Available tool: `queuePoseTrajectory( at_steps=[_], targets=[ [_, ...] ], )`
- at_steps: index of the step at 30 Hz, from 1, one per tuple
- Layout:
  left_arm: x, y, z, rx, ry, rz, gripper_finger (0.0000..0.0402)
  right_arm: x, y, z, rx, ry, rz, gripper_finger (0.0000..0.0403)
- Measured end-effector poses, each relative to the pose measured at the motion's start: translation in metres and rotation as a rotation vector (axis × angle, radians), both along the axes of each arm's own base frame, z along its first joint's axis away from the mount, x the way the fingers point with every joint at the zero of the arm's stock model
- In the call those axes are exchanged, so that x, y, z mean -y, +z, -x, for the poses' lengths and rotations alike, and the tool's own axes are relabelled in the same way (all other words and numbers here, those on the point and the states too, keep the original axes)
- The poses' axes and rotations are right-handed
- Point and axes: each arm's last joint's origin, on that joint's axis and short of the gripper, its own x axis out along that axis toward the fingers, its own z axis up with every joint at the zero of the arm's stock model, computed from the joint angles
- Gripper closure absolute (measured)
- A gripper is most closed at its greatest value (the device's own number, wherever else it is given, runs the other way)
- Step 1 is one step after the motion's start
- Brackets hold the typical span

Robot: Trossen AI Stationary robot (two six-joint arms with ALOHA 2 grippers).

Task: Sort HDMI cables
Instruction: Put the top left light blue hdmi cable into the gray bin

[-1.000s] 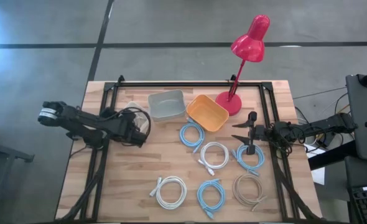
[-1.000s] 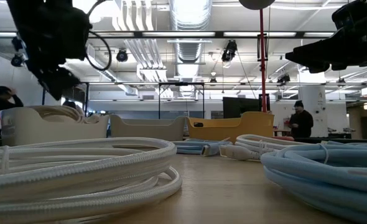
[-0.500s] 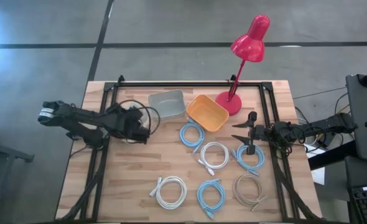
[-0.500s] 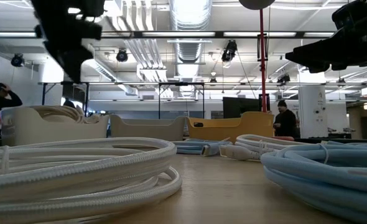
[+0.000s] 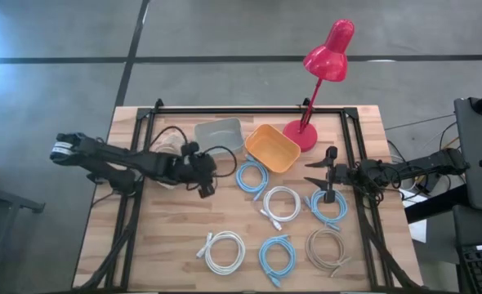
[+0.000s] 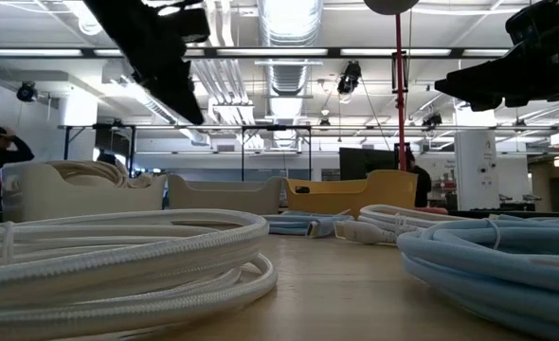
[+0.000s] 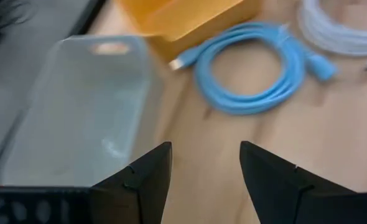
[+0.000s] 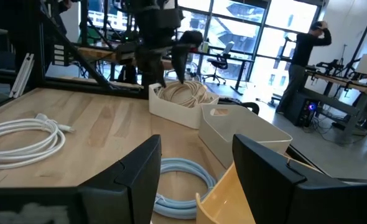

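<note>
"While the left tool [image 5: 206, 184] is hanging over the counter [image 5: 167, 237], is it holding anything?"

"No. Its two fingers are standing wide apart, and nothing is sitting between them. I think it is heading for the blue coil [image 5: 252, 176] lying near the orange bin [image 5: 272, 148]."

"Why are the bins sitting in a row at the back?"

"I am guessing each colour is getting its own bin. Tan coils [image 8: 182, 93] are lying in the white bin [image 8: 171, 109]. The grey bin [image 5: 219, 137] next to it is looking bare."

"Where are the other cables lying?"

"Six coils are lying on the counter in front of the bins: three blue, two white and one tan [image 5: 327, 245]."

"What is the right tool [image 5: 313, 175] doing?"

"It is waiting at the right side, wide and holding nothing, just beside another blue coil [image 5: 328, 206]."

"What is hard to see?"

"From above, the left arm is covering most of the white bin. So I am not able to count the tan coils inside. From low down, a white coil [image 6: 118, 256] is filling the front and hiding much of the counter."
</note>
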Motion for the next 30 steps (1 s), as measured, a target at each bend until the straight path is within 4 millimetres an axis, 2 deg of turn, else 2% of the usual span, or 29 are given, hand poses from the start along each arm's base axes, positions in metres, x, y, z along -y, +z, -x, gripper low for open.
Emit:
queuePoseTrajectory(
  at_steps=[7,12,18,25,30],
  targets=[
    [0.003,-0.025,-0.002,0.081,-0.077,0.075,0.0196,0.0,0.0,0.0,0.0,0.0,0.0,0.0209],
    [0.006,-0.04,-0.004,0.212,-0.162,0.141,0.02,0.0,0.0,0.0,0.002,0.0,0.0,0.0209],
    [0.006,-0.056,-0.009,0.376,-0.215,0.13,0.02,0.0,0.004,0.0,0.043,-0.001,-0.007,0.0209],
    [0.005,-0.066,-0.024,0.339,-0.234,0.099,0.02,0.0,0.004,-0.002,0.055,0.0,-0.08,0.0209],
    [0.006,-0.062,-0.032,0.326,-0.279,0.065,0.0202,-0.001,0.005,-0.005,0.073,0.003,-0.112,0.0209]
  ],
)
